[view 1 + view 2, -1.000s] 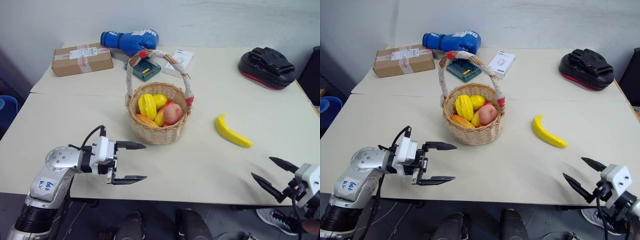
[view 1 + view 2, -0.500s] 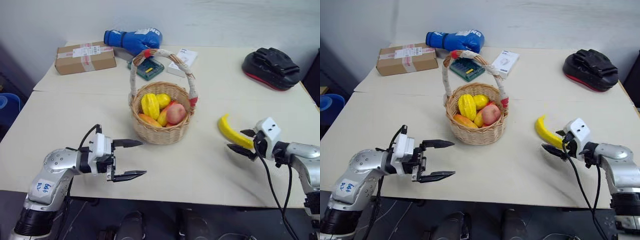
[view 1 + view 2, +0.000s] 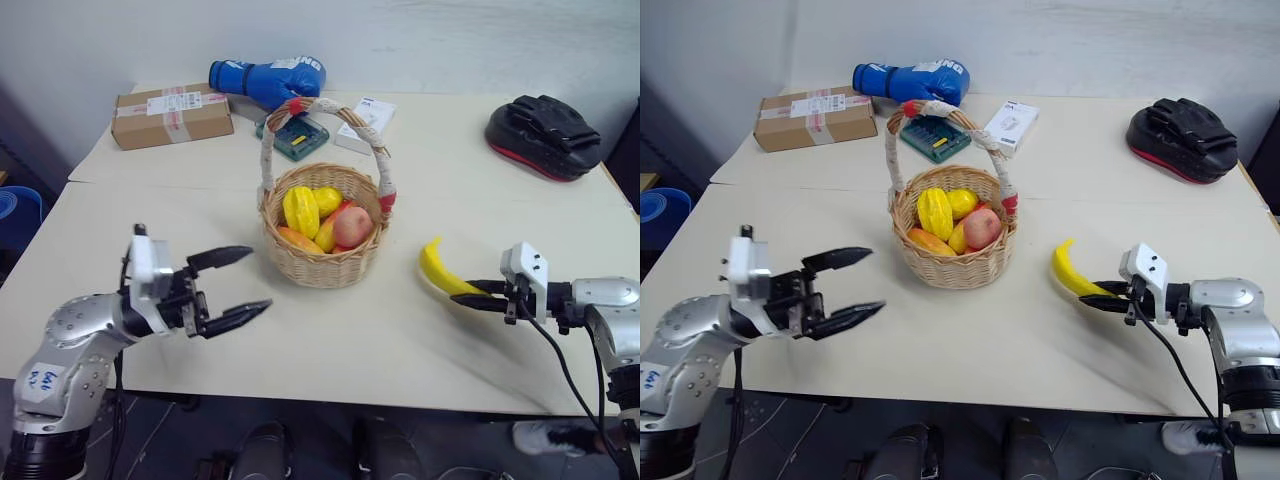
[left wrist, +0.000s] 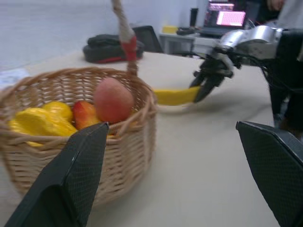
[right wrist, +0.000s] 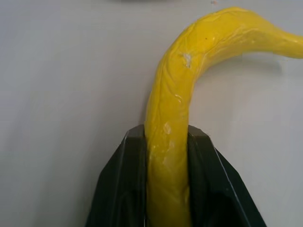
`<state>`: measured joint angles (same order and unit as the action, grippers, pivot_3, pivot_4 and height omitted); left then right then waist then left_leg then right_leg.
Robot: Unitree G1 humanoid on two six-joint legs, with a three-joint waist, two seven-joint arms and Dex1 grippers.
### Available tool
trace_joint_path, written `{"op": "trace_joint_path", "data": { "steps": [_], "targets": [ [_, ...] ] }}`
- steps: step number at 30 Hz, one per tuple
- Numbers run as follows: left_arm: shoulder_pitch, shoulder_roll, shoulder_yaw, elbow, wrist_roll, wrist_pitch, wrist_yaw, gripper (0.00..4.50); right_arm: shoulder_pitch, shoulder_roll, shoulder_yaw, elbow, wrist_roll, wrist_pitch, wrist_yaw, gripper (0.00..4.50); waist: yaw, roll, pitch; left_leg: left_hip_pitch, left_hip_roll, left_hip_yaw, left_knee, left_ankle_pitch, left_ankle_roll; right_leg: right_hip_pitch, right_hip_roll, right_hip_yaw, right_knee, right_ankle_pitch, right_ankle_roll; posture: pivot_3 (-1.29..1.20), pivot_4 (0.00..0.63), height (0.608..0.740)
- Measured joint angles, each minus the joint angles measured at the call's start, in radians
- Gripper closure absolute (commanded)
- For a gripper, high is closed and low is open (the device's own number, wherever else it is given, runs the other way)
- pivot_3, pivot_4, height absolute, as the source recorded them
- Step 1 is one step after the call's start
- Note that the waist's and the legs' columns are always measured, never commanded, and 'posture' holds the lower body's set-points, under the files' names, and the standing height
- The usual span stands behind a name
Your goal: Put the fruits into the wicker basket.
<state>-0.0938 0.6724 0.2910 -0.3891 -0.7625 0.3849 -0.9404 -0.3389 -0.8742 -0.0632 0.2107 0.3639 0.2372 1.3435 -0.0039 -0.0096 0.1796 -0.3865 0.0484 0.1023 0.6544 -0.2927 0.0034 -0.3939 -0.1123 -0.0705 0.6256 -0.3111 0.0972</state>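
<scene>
Right tool (image 5: 166, 142) clamped on the banana (image 3: 440, 275), both black fingers (image 5: 125, 156) pressed against the fruit's sides near one end. Banana right of the wicker basket (image 3: 322, 265), well apart from it, curved tip turned up and toward the basket; whether lifted clear of the table (image 3: 330, 340) or still brushing it, hard to say. Peach (image 3: 351, 227) already inside the basket, on its right side, leaning against the wall just under the red wrap at the handle's foot. Beside the peach in the basket: a ribbed yellow starfruit (image 3: 299, 211) on the left, a smaller yellow fruit behind it, orange-yellow mangoes (image 3: 296, 240) at the front.

Left tool (image 3: 225, 288) spread wide and holding nothing, left of the basket and a little nearer the table's front edge, tips aimed toward the basket, apart from it.

Basket upright near the middle of the table, tall arched handle (image 3: 325, 110) standing over the fruit, red wraps at its top and ends.

Behind the basket, toward the wall: a green circuit board (image 3: 293, 137) just beyond the handle, a small white box (image 3: 364, 122) beside that, a blue boxing glove (image 3: 265, 80) farther back, a taped cardboard box (image 3: 171, 115) back and to the left. Far right of the basket, at the table's back corner, a black and red punch pad (image 3: 545, 135).
</scene>
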Motion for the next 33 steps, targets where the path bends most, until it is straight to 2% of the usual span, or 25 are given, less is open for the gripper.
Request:
{"op": "trace_joint_path", "data": {
  "steps": [2, 5, 7, 9, 12, 16, 19, 24, 27, 28, 33],
  "targets": [
    [-0.008, 0.001, 0.029, -0.001, -0.038, 0.030, 0.028, 0.00, 0.015, -0.006, 0.002, -0.207, 0.118, 0.159, -0.003, 3.56, -0.003, 0.000, 0.000, 0.000, 0.001, -0.001, 0.000, -0.001, 0.000, 0.000, -0.001, 0.000, 0.000, 0.000, 0.000, 0.00, 0.150, 0.740],
    [-0.018, 0.002, 0.057, -0.006, -0.076, 0.060, 0.057, 0.00, -0.036, 0.044, 0.019, -0.504, 0.336, 0.399, -0.095, 3.56, -0.012, 0.000, 0.000, 0.000, 0.002, -0.003, -0.002, -0.001, -0.002, 0.000, 0.000, 0.000, 0.000, 0.000, 0.000, 0.00, 0.150, 0.740],
    [-0.019, 0.002, 0.059, -0.006, -0.079, 0.070, 0.063, 0.00, -0.091, 0.093, 0.024, -0.600, 0.436, 0.497, -0.167, 3.56, -0.011, 0.000, 0.000, 0.000, 0.001, -0.003, -0.002, -0.001, -0.002, 0.000, -0.001, -0.001, 0.000, 0.000, -0.001, 0.00, 0.150, 0.740],
    [-0.023, 0.002, 0.062, -0.006, -0.082, 0.078, 0.068, 0.00, -0.195, 0.190, 0.045, -0.639, 0.500, 0.595, -0.301, 3.56, -0.013, -0.001, 0.000, -0.001, 0.001, -0.004, -0.002, -0.001, -0.002, -0.001, -0.002, -0.001, 0.000, 0.000, -0.001, 0.00, 0.150, 0.740],
    [-0.031, 0.002, 0.060, -0.008, -0.085, 0.080, 0.069, 0.00, -0.313, 0.352, 0.100, -0.639, 0.498, 0.653, -0.507, 3.56, -0.021, -0.001, 0.000, -0.002, 0.000, -0.005, -0.003, 0.000, -0.003, -0.002, -0.002, 0.002, 0.000, -0.001, -0.002, 0.00, 0.150, 0.740],
    [-0.022, 0.002, 0.064, -0.008, -0.079, 0.074, 0.067, 0.00, -0.368, 0.437, 0.161, -0.567, 0.344, 0.641, -0.700, 3.56, -0.020, -0.001, 0.000, -0.007, -0.002, -0.005, -0.003, 0.002, -0.006, -0.004, -0.002, 0.002, 0.000, -0.001, -0.003, 0.00, 0.150, 0.740],
    [-0.011, 0.002, 0.061, -0.007, -0.060, 0.061, 0.064, 0.00, -0.389, 0.483, 0.197, -0.516, 0.271, 0.631, -0.751, 2.86, -0.024, -0.001, 0.000, -0.007, -0.002, -0.002, -0.003, 0.001, -0.004, -0.005, 0.000, -0.002, 0.001, -0.001, -0.002, 0.00, 0.150, 0.740],
    [-0.009, -0.007, 0.044, -0.007, -0.048, 0.048, 0.065, 0.00, -0.419, 0.515, 0.223, -0.484, 0.195, 0.574, -0.768, 1.19, -0.026, -0.001, 0.000, -0.006, -0.001, 0.000, -0.003, 0.001, -0.004, -0.006, 0.002, -0.002, 0.002, -0.001, -0.001, 0.00, 0.150, 0.740],
    [0.000, -0.008, 0.041, -0.008, -0.037, 0.040, 0.064, 0.00, -0.410, 0.515, 0.194, -0.501, 0.224, 0.549, -0.731, 0.17, -0.025, -0.001, 0.000, -0.006, -0.001, 0.000, -0.003, 0.000, -0.003, -0.006, 0.002, -0.002, 0.002, 0.000, -0.001, 0.00, 0.150, 0.740],
    [0.003, -0.008, 0.039, -0.010, -0.036, 0.040, 0.062, 0.00, -0.388, 0.494, 0.165, -0.535, 0.260, 0.550, -0.697, 0.03, -0.023, -0.001, 0.000, -0.007, -0.001, 0.000, -0.003, 0.000, -0.002, -0.006, 0.001, -0.002, 0.002, 0.000, -0.001, 0.00, 0.150, 0.740],
    [0.038, -0.001, 0.046, -0.010, -0.025, 0.031, 0.039, 0.00, -0.195, 0.236, 0.006, -0.679, 0.529, 0.665, -0.456, 0.03, -0.006, -0.001, 0.000, -0.007, -0.002, 0.000, -0.003, -0.004, 0.005, -0.004, -0.002, -0.003, -0.004, 0.000, 0.000, 0.00, 0.150, 0.740]
  ]
}}
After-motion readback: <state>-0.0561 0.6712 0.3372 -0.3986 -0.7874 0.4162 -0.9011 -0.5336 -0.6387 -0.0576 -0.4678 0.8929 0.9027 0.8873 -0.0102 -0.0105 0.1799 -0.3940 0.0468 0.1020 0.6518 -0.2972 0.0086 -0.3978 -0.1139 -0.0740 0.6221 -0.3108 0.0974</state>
